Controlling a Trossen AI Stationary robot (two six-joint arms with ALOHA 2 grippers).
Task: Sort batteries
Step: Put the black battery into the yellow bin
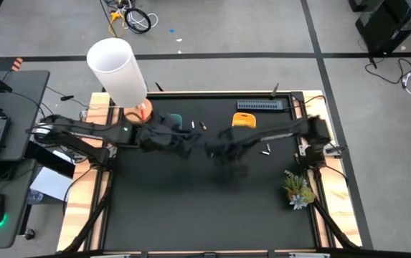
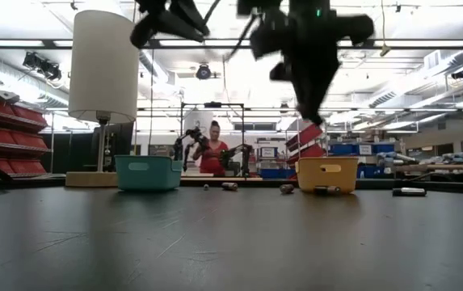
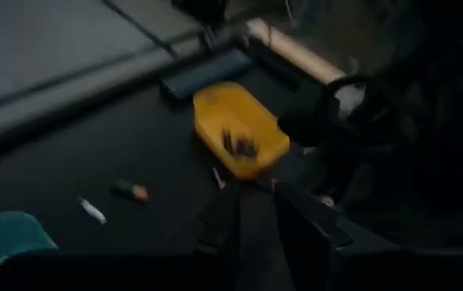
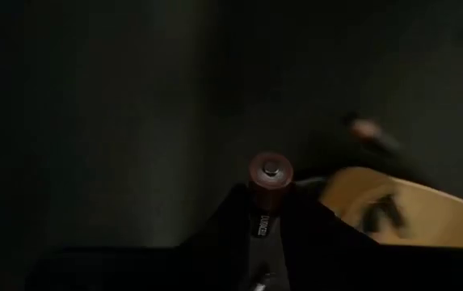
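My right gripper (image 4: 268,212) hangs over the middle of the black table (image 1: 212,215), pointing down, shut on a dark battery (image 4: 269,184) with a copper end. My left gripper (image 1: 184,145) hovers just left of it, near the teal tray (image 1: 174,120). The yellow tray (image 3: 239,129) holds dark batteries (image 3: 239,145). Loose batteries lie on the table between the trays: a dark one (image 3: 132,191) and a whitish one (image 3: 92,210). Another whitish battery (image 1: 267,149) lies farther right. My right gripper pinches the battery's dark side (image 4: 260,220) between its two fingers. The fingers come from above and lie along the battery. Its copper end (image 4: 271,171) faces back up toward my right wrist camera. The battery is lifted clear.
A lamp with a white shade (image 1: 117,70) stands at the far left corner. A grey strip (image 1: 259,105) lies along the far edge and a small plant (image 1: 298,190) sits at the right edge. A person (image 2: 212,153) is in the room beyond.
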